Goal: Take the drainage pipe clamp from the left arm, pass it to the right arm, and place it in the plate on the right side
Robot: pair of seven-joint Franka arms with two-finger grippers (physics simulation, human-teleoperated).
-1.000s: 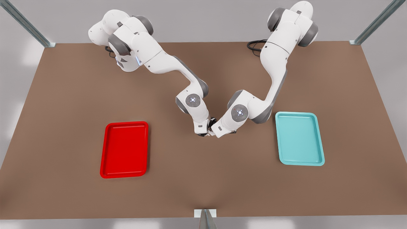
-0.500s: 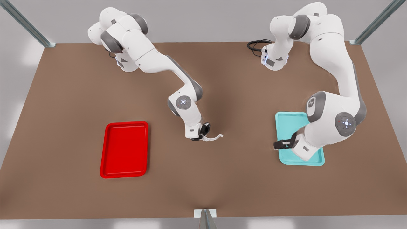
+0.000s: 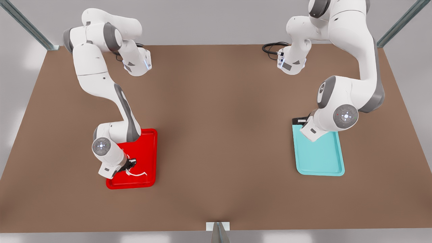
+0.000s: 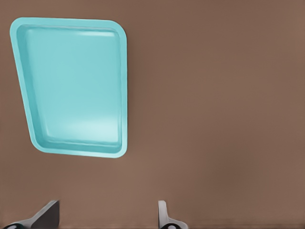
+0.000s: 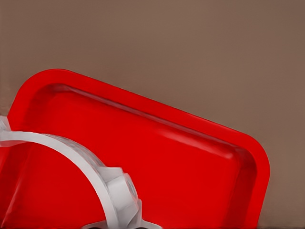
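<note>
The white C-shaped drainage pipe clamp (image 3: 137,174) hangs over the near end of the red plate (image 3: 150,145) on the front view's left, and my right gripper (image 3: 130,165) is shut on one end of it. The right wrist view shows the clamp (image 5: 81,157) curving close in front of the plate's red floor (image 5: 190,167). I cannot tell whether the clamp touches the plate. On the front view's right, my left gripper (image 3: 299,120) hovers at the far end of the cyan tray. In the left wrist view its fingers (image 4: 164,217) stand wide apart and my left gripper (image 4: 107,212) is open and empty.
A cyan tray (image 3: 320,158) lies on the brown table on the front view's right, also seen from the left wrist (image 4: 71,86). A black cable (image 3: 271,49) coils by the far arm base. Bare brown table (image 3: 219,135) separates the two trays.
My right gripper has carried the clamp from the table's middle to over the red plate. My left gripper, empty, has drawn back from the cyan tray's near end to its far end.
</note>
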